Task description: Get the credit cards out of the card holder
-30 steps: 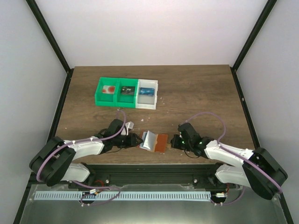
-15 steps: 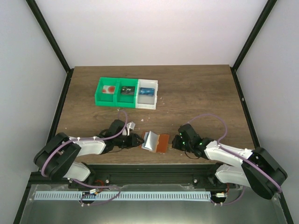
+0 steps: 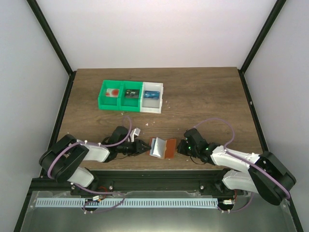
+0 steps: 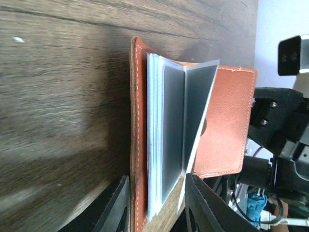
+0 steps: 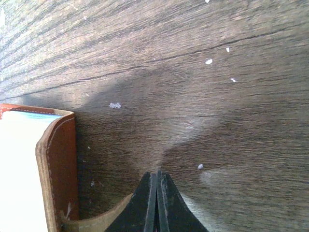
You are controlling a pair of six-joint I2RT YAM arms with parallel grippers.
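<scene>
The left gripper (image 3: 143,147) has slid in along the worktop (image 3: 203,96) over the last second and now meets the card holder (image 3: 161,147), which lies open near the front edge between the two arms. From its wrist camera the fingers (image 4: 116,203) stand apart, straddling the near end of the pale grey leaves, which have fanned up a little. To me that looks like reaching for a pocket, with no pull begun. The right gripper (image 3: 179,147) has its fingers pressed together at the rim of the orange-brown cover; whether leather is nipped between them I cannot tell. No credit cards show in the pockets I can see. A blue card (image 3: 152,95) lies in the white bin (image 3: 160,99), beside the green bin (image 3: 102,96). There is no brand or writing that I can read.
</scene>
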